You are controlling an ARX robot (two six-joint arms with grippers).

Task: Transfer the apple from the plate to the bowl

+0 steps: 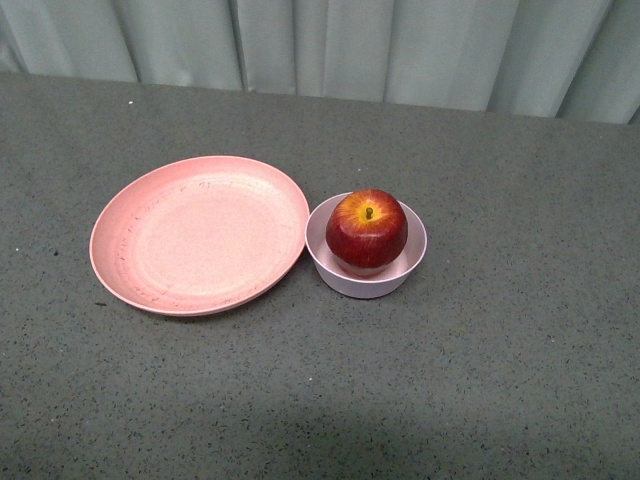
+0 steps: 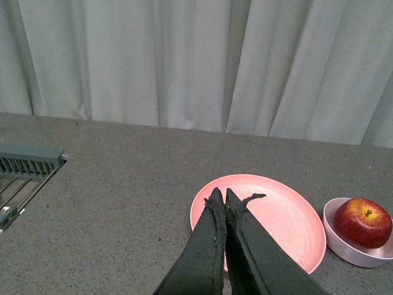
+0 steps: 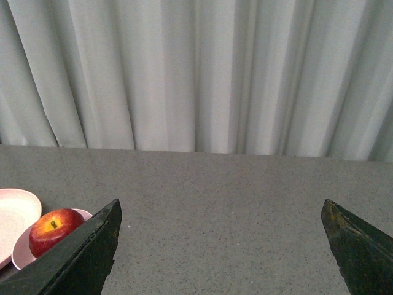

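While the glossy red apple [image 1: 366, 232] is sitting in the smooth pale bowl [image 1: 325, 262], touching the speckled matte plate [image 1: 199, 234] on its left, the left hand [image 2: 221, 198] is hanging pressed closed and empty, the right hand [image 3: 221, 212] gaping wide over bare grey worktop [image 1: 500, 350].

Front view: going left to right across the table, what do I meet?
Wide, shallow salmon-pink plate, bare → small, deep pale pink bowl, its rim right against the plate's right edge, holding the glossy dark-red apple with the yellow patch at its stem → bare grey speckled tabletop.
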